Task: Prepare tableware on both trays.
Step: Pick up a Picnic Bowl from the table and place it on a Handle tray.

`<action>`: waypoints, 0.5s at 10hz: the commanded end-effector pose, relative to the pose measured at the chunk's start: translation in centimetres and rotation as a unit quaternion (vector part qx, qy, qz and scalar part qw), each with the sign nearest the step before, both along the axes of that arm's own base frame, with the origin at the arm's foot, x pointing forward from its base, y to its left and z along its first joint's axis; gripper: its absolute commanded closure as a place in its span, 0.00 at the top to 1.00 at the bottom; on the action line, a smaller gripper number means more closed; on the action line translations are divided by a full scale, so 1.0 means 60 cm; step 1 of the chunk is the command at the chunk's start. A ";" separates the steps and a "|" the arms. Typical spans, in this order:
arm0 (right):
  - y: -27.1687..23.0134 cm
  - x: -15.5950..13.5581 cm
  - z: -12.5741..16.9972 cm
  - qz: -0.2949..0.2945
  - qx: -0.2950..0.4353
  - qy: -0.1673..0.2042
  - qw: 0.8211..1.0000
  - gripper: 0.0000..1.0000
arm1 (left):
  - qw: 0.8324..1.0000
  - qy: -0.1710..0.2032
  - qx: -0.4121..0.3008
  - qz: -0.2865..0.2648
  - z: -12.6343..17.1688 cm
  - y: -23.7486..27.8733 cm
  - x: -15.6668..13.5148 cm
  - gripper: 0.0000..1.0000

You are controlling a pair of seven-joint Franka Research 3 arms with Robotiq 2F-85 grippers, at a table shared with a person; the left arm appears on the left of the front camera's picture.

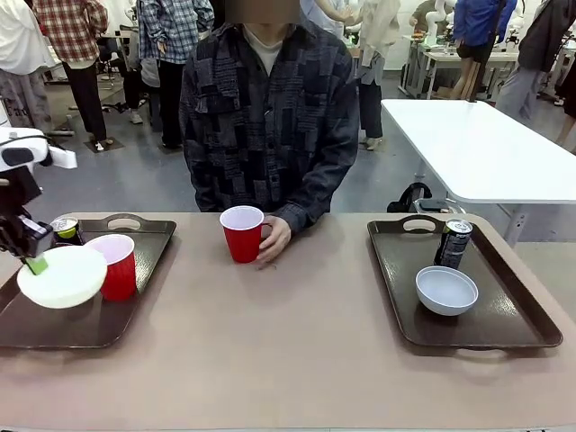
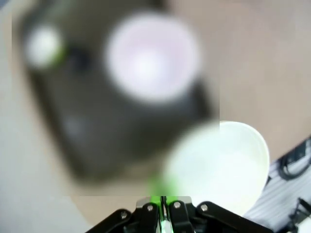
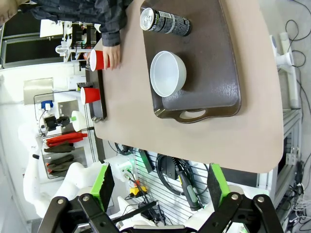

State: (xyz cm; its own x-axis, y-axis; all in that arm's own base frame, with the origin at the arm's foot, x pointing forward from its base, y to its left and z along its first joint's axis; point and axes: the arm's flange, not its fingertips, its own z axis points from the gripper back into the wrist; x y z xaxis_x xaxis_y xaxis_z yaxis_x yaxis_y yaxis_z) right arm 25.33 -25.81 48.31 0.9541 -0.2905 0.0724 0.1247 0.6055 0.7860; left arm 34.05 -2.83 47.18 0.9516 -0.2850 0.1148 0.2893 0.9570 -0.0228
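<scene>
The left hand point(image 1: 34, 261), black with green pads, is pressed together on the near rim of a smooth white bowl point(image 1: 61, 276), holding it tilted just above the left tray point(image 1: 81, 324), a dark brown rectangular plastic tray with a raised rim and loop handles. In the left wrist view the same hand point(image 2: 163, 213) shows its fingers nipped on the bowl's point(image 2: 218, 165) thin edge, with the rest blurred. Just beside the bowl, on the side away from the left hand, a red plastic cup point(image 1: 114, 265) with a white inside stands upright on that tray, and behind the hand a can point(image 1: 66, 230) with a shiny top stands in the tray's far corner. Farther off, on the matte tan counter point(image 1: 288, 360) between the trays, a person's hand point(image 1: 273, 241) rests against a second red cup point(image 1: 243, 233). The right hand point(image 3: 160, 182) is spread wide, its green pads well apart, hanging high over the counter's edge, holding nothing. Below and ahead of it lies the matching right tray point(image 3: 218, 73), its surface faintly grained, carrying a round pale grey-blue bowl point(image 3: 168, 74) with a glossy inside and, just beyond the bowl, a tall black can point(image 3: 164, 21) standing upright.
</scene>
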 end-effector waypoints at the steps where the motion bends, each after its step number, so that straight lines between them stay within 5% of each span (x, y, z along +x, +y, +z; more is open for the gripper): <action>1: -0.002 -0.004 -0.001 0.008 -0.001 -0.006 1.000 1.00 | 0.999 -0.003 -0.001 0.041 -0.044 0.035 0.019 0.00; 5: -0.002 -0.004 -0.001 0.008 -0.001 -0.006 1.000 1.00 | 0.995 0.006 -0.008 0.103 -0.056 0.108 0.045 0.00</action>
